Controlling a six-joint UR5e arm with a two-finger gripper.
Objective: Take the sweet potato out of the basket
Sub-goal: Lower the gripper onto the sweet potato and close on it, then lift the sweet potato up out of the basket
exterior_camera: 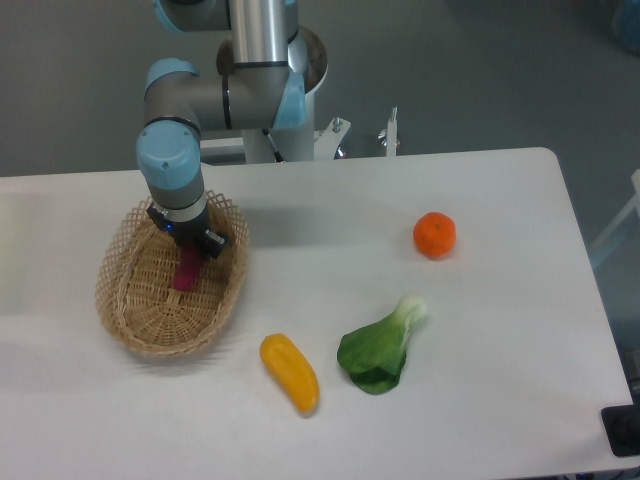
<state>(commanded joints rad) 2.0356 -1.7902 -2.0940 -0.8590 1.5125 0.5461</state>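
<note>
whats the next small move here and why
Probably close the pincer on the sweet potato: it sits low inside the basket, right at the potato's upper end. Whether the jaws are already shut can't be told from this view.

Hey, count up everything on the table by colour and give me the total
Purple: 1, sweet potato
Tan: 1, basket
Yellow: 1, oblong vegetable
Green: 1, leafy green
Orange: 1, round fruit
Total: 5
</note>
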